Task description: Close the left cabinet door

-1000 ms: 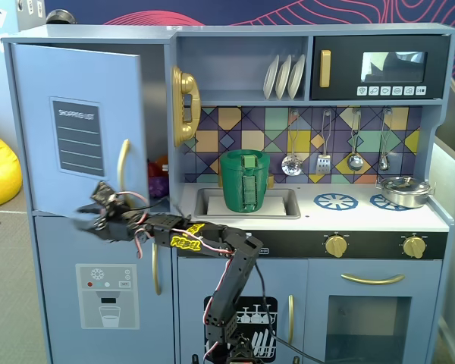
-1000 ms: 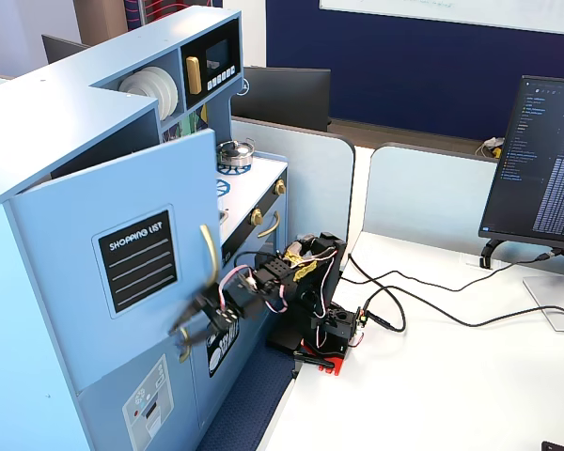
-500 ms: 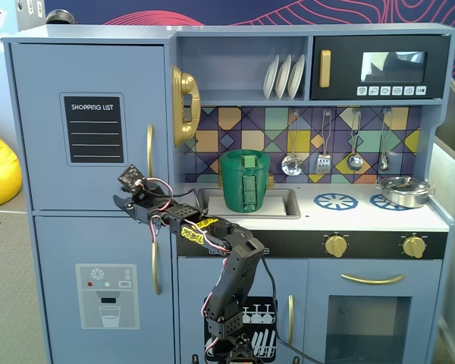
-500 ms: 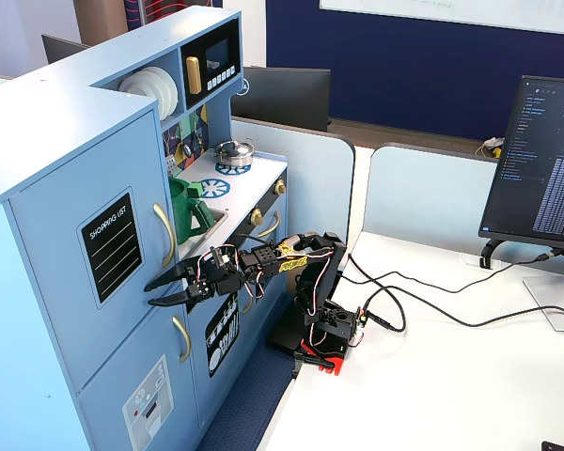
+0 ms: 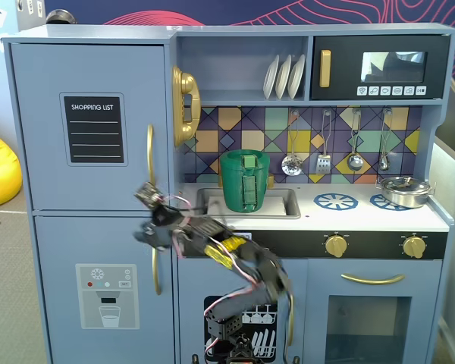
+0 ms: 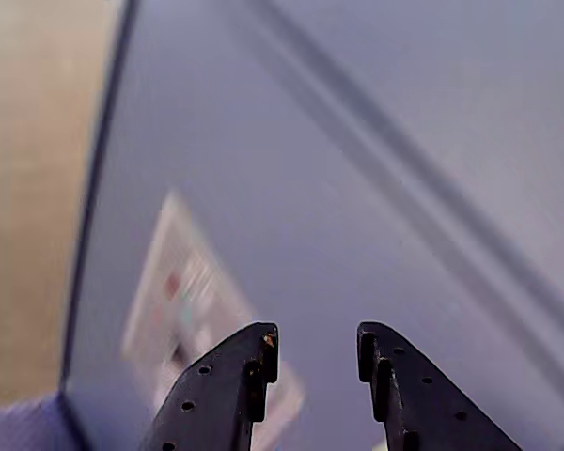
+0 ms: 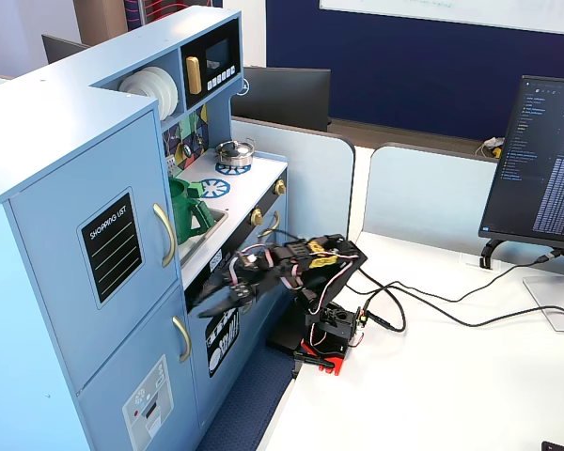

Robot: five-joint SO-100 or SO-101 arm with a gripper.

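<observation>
The left cabinet door [image 5: 91, 83] is a tall light-blue panel with a black "SHOPPING LIST" chalkboard [image 5: 95, 129] and a curved gold handle [image 5: 149, 155]. It sits flush with the cabinet front in both fixed views [image 7: 85, 235]. My gripper [image 5: 142, 214] hovers in front of the seam between this door and the lower door, just below the handle [image 7: 165, 235]. Its jaws are open and empty in the wrist view [image 6: 318, 340], and it also shows in a fixed view [image 7: 202, 299]. The wrist view shows blurred blue door [image 6: 470, 85] past a diagonal seam.
The lower blue door carries a white ice-dispenser graphic [image 5: 108, 296] [image 6: 193, 310] and a gold handle [image 5: 157, 273]. A green pitcher [image 5: 245, 180] stands in the sink. The arm's base [image 7: 324, 329] sits on the white table beside cables and a monitor [image 7: 545, 160].
</observation>
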